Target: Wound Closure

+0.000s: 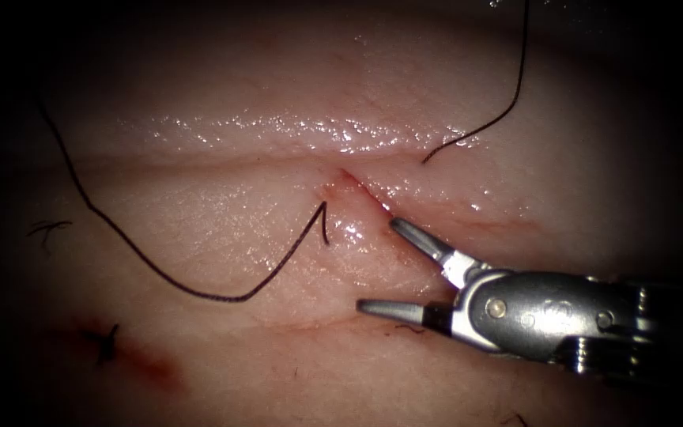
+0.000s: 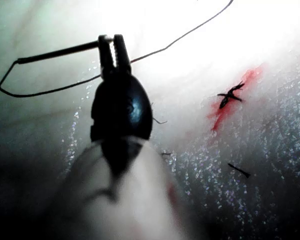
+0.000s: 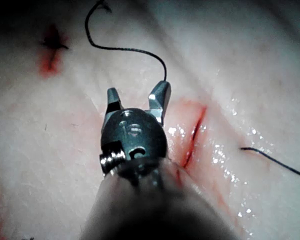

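Right tool [image 1: 377, 265] jaws wide, empty, beside cut [image 1: 361, 194], still unclosed. Left tool [image 2: 115, 47] clamped on needle [image 2: 57, 52], off tissue [image 1: 223, 213]. Thread [image 1: 160, 273] loose across tissue.

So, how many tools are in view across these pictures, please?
2. The right tool, open and empty, sits at the cut; the left tool grips the needle near one end, out of the tissue.

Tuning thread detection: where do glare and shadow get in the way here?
Endoscope view: wet glints on the tissue above the cut, edges dark; right pincer open, empty. Left wrist view: bright glare washes the tissue behind the left pincer, shut on the needle near one end, not in the tissue. Right wrist view: glints beside the cut.
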Action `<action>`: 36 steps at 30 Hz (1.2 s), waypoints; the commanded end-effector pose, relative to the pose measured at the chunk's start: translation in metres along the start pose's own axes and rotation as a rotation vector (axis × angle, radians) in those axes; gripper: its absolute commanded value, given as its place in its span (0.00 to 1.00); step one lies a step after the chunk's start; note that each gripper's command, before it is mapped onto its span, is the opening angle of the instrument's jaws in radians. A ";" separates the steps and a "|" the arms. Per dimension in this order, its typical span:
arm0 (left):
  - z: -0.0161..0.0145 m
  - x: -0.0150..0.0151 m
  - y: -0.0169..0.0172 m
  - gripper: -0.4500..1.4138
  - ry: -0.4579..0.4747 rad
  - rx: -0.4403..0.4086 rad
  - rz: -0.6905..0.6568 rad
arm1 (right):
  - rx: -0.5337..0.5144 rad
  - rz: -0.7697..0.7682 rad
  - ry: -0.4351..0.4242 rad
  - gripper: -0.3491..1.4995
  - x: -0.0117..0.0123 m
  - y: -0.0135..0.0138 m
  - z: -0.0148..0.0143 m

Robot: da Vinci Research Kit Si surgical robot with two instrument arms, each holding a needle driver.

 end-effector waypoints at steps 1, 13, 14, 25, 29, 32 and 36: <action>0.0002 -0.0005 0.0000 0.00 0.002 0.006 0.002 | 0.003 0.009 0.010 0.98 0.0001 -0.0002 0.0003; 0.0006 -0.0008 0.0003 0.00 0.005 0.042 0.010 | -0.004 0.032 -0.073 0.86 -0.0040 -0.0005 0.0054; 0.0007 -0.0008 0.0004 0.00 0.007 0.041 0.011 | -0.010 0.039 -0.077 0.86 -0.0045 -0.0004 0.0061; 0.0013 -0.0009 0.0009 0.00 0.030 0.019 0.015 | -0.028 0.119 -0.123 0.34 -0.0083 0.0002 0.0093; 0.0020 -0.0010 0.0015 0.00 0.038 0.007 0.019 | -0.030 0.141 -0.141 0.00 -0.0083 -0.0002 0.0094; 0.0030 -0.0013 0.0021 0.00 0.043 -0.017 0.026 | -0.056 0.153 -0.167 0.00 -0.0075 -0.0012 0.0075; 0.0039 -0.0018 0.0027 0.00 0.040 -0.034 0.039 | -0.048 0.157 -0.166 0.00 -0.0064 -0.0026 0.0063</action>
